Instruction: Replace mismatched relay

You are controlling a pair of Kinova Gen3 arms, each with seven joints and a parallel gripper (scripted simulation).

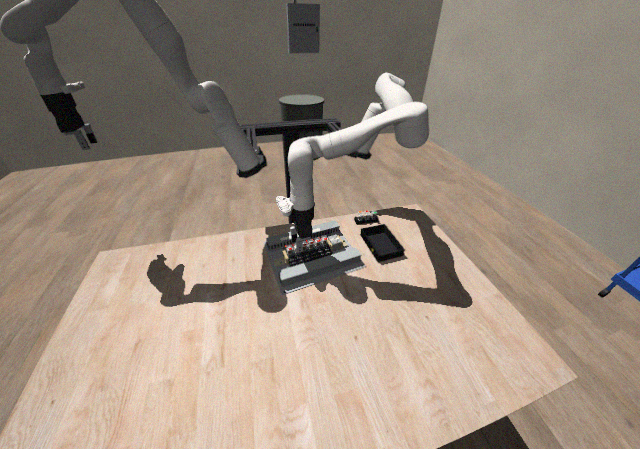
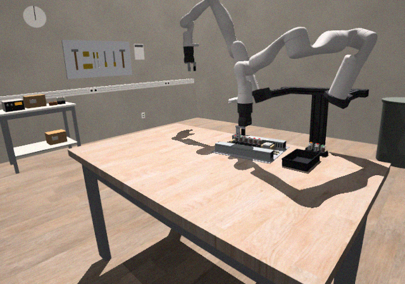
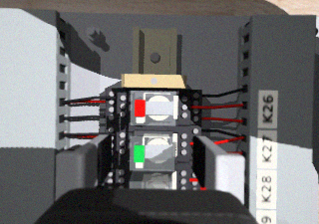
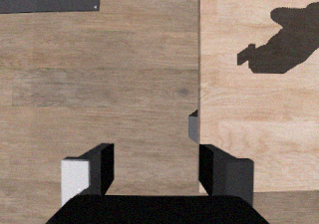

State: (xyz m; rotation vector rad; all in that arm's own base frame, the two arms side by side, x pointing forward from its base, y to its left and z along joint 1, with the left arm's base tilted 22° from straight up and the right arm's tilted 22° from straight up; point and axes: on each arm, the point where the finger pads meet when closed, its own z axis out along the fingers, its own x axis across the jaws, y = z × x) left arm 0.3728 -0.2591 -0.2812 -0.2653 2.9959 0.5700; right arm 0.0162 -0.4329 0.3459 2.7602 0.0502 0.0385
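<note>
Black-and-grey left parallel gripper (image 1: pixel 299 236) (image 2: pixel 240 133) (image 3: pixel 151 159) stands fully open, holding nothing, fingers pointing down either side of the clear, green-buttoned relay (image 3: pixel 152 151). That relay sits in the grey rectangular panel (image 1: pixel 323 269) (image 2: pixel 243 150) (image 3: pixel 284 110), next to a clear, red-buttoned relay (image 3: pixel 155 108). Near the panel lies the black square-cornered tray (image 1: pixel 391 257) (image 2: pixel 295 166). Right gripper (image 1: pixel 87 140) (image 2: pixel 191 67) (image 4: pixel 157 171): fully open, nothing held, well apart.
</note>
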